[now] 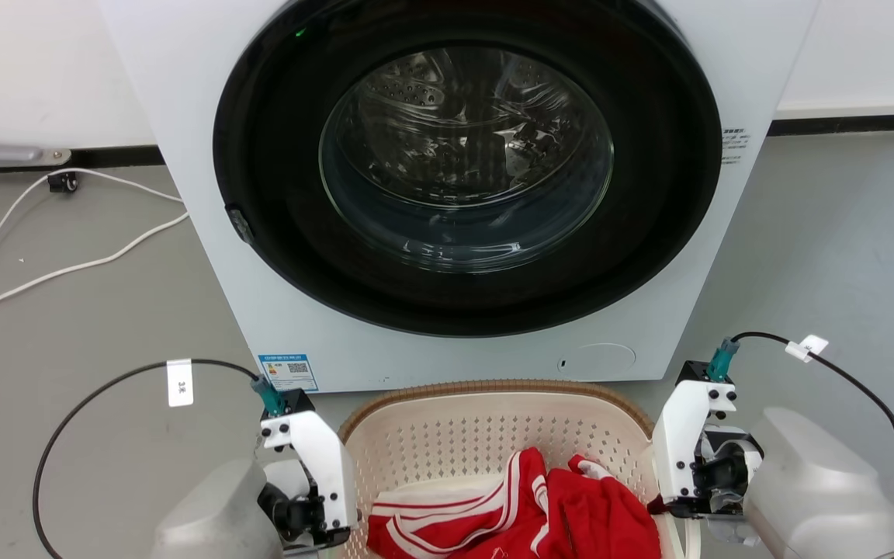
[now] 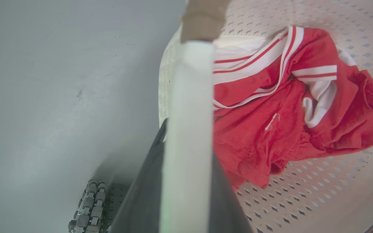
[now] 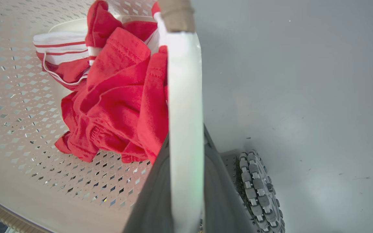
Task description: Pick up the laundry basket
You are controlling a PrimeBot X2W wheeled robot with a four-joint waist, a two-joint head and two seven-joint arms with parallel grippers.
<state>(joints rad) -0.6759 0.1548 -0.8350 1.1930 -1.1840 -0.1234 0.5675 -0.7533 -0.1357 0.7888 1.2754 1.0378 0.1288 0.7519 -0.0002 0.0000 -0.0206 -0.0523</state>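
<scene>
The cream perforated laundry basket [image 1: 455, 439] with a brown rim sits on the floor right in front of the washing machine. A red and white garment [image 1: 540, 505] lies inside it. In the left wrist view, my left gripper [image 2: 189, 142] is shut on the basket's white side handle [image 2: 189, 97], one dark finger on each side. In the right wrist view, my right gripper [image 3: 186, 136] is shut the same way on the other white handle [image 3: 185, 81]. In the head view both wrists flank the basket, with the fingers hidden below.
The white washing machine [image 1: 649, 326] with its closed round glass door [image 1: 466, 155] stands just beyond the basket. White cables [image 1: 67, 268] trail over the grey floor at the left. My base's roller wheels [image 2: 89, 207] [image 3: 257, 187] sit close beside the basket.
</scene>
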